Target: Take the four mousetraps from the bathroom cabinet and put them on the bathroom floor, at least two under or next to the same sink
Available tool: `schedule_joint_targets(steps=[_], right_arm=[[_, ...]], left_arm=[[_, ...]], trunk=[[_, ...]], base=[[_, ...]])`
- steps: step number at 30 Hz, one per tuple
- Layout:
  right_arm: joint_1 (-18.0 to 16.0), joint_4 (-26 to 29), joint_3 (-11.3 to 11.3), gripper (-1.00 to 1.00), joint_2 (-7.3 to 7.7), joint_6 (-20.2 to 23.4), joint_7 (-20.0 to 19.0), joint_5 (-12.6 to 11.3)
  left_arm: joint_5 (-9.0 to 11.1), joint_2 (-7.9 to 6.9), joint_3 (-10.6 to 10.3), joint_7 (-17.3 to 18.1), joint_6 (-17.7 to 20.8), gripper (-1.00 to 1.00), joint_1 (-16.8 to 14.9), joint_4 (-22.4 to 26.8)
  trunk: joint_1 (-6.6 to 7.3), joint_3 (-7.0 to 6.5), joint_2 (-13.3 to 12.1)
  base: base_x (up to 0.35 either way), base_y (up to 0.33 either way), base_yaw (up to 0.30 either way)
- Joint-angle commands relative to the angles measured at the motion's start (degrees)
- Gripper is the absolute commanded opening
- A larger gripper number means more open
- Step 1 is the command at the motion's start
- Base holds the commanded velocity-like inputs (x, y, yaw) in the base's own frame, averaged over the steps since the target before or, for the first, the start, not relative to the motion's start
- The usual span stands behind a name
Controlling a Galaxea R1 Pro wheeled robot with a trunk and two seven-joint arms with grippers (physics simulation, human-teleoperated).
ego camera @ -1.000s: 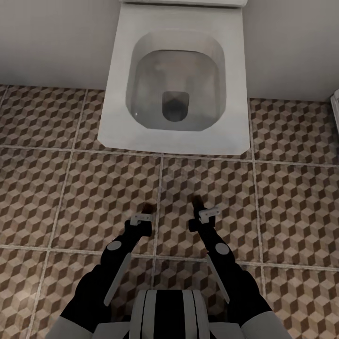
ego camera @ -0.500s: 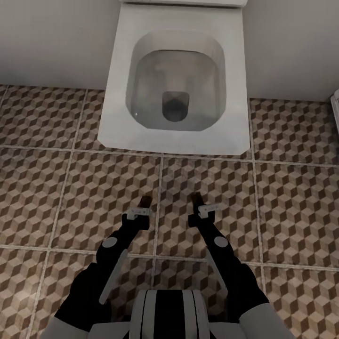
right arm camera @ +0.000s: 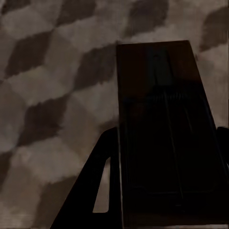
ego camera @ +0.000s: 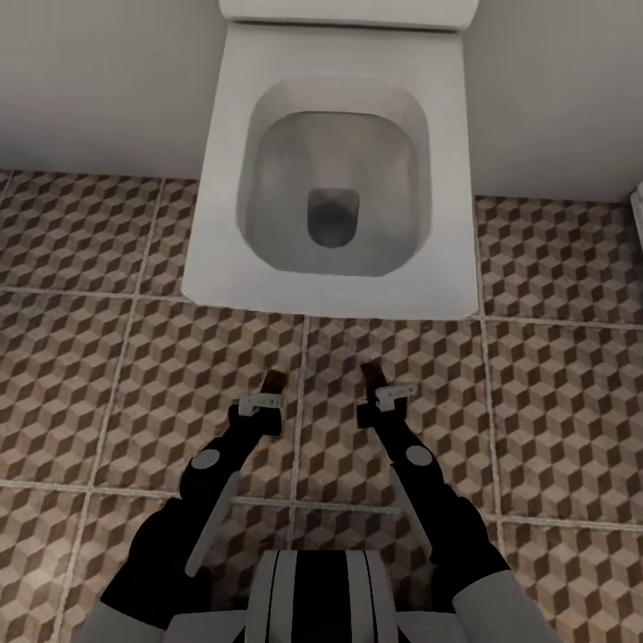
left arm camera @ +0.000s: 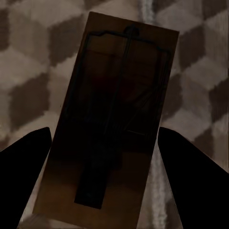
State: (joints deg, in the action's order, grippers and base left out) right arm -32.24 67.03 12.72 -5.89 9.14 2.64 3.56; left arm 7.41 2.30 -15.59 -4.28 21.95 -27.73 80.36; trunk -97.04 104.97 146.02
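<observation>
Both arms reach forward, low over the cube-patterned tiled bathroom floor (ego camera: 134,375). The left gripper (ego camera: 271,386) and right gripper (ego camera: 373,379) each clamp a small tan wooden mousetrap (left arm camera: 112,124) (right arm camera: 167,133). The white square toilet (ego camera: 335,170) at 12 o'clock looms slightly nearer than before

Both arms forward, left gripper (ego camera: 272,386) (closed), right gripper (ego camera: 372,377) clamped

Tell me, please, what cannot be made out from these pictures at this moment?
- Toilet: head view, its cistern is cut off by the upper edge.
- Left mousetrap: left wrist view, its near end is cut off by the picture edge.
- Right mousetrap: right wrist view, shadow blurs its wire parts.
- White object: head view, cut off by the right edge, unidentifiable.
</observation>
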Motion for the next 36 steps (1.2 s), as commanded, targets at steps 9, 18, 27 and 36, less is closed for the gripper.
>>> schedule_joint_targets(steps=[9, 18, 27, 36], right_arm=[[0.0, 0.1, 0.3, -1.0, 0.01, 0.2, 0.3, 0.2], [0.0, -0.2, 0.4, -1.0, -0.05, 0.0, 0.2, 0.2], [0.0, -6.5, 0.3, -1.0, -0.05, -3.6, 0.1, 0.2], [0.0, -7.5, 0.4, -1.0, -0.08, -4.8, 0.1, 0.2]], left_arm=[[0.6, -0.08, -0.1, -0.4, 0.1, -1.0, 0.0, -0.2], [0.6, -0.11, -0.2, -0.4, 0.1, -1.0, 0.0, -0.2], [0.6, -0.11, -0.3, -0.5, 0.1, -1.0, 0.0, 0.1], [0.6, -0.11, -0.4, -0.5, 0.1, -1.0, 0.0, 0.9]], trunk=[[-0.02, 0.03, 0.0], [-0.02, 0.03, 0.0], [-0.02, 0.03, 0.0], [-0.02, 0.03, 0.0]], base=[[0.233, 0.0, 0.0], [0.02, 0.0, 0.0], [0.0, 0.0, 0.0], [0.0, 0.0, 0.0]])
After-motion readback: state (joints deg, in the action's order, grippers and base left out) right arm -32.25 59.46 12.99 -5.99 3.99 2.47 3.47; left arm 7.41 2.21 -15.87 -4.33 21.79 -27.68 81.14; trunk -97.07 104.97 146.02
